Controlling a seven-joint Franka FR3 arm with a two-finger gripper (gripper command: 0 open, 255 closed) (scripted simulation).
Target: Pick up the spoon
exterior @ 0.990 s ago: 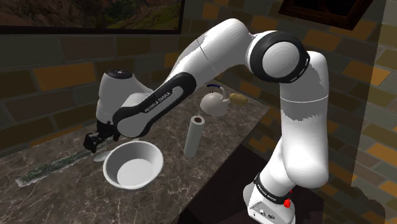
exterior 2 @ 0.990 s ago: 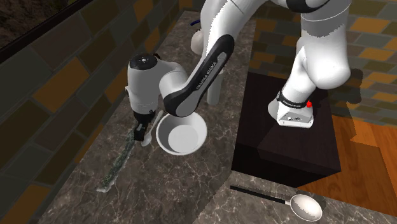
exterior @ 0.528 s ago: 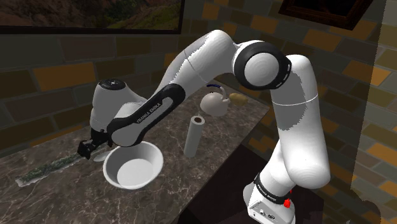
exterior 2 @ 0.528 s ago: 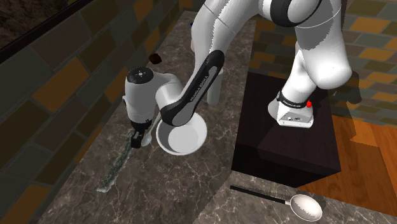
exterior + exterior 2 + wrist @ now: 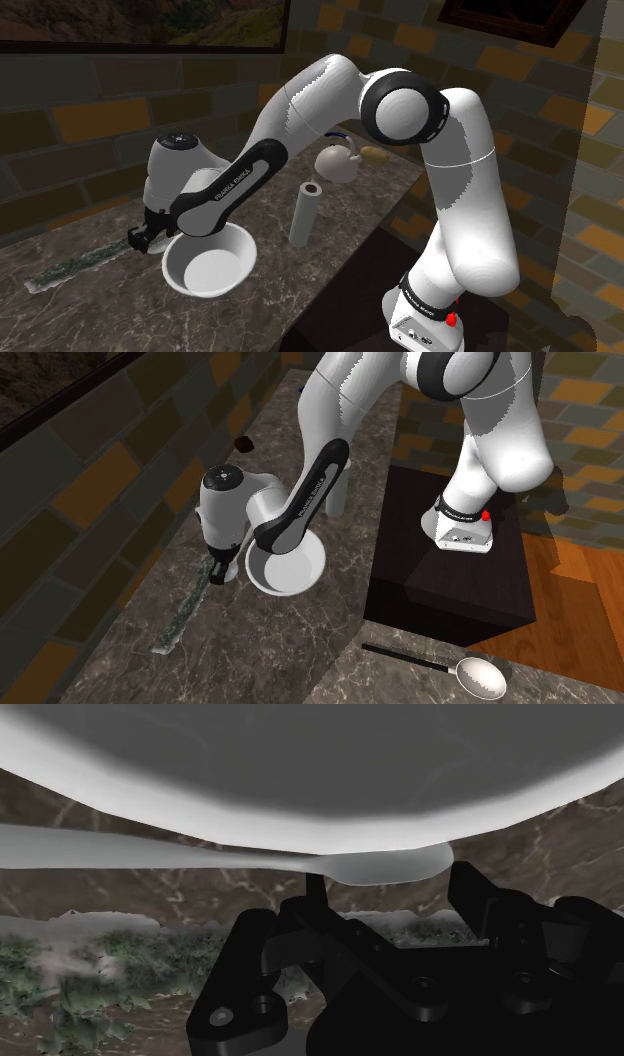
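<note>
A plain white spoon (image 5: 380, 864) lies flat on the marble counter, right against the outside of a white bowl (image 5: 300, 764). My black gripper (image 5: 388, 884) is down at the counter with a finger on each side of the spoon's rounded end, shut on it. In the second exterior view the gripper (image 5: 216, 570) stands upright just off the bowl's (image 5: 300, 587) rim, with the spoon (image 5: 229, 570) showing pale beside it. The shoulder view has the gripper (image 5: 140, 238) low at the bowl's (image 5: 185, 255) left.
A long green-and-white strip (image 5: 80, 262) lies on the counter behind the gripper. A white upright cylinder (image 5: 304, 213), a kettle (image 5: 338, 160) and a small yellowish object (image 5: 373, 154) stand farther along. A dark-handled spoon (image 5: 480, 674) lies on a lower surface. The dark stand (image 5: 450, 582) adjoins the counter.
The hand has come down beside the bowl and shifted slightly toward it. The fingers have closed in on the spoon's end.
</note>
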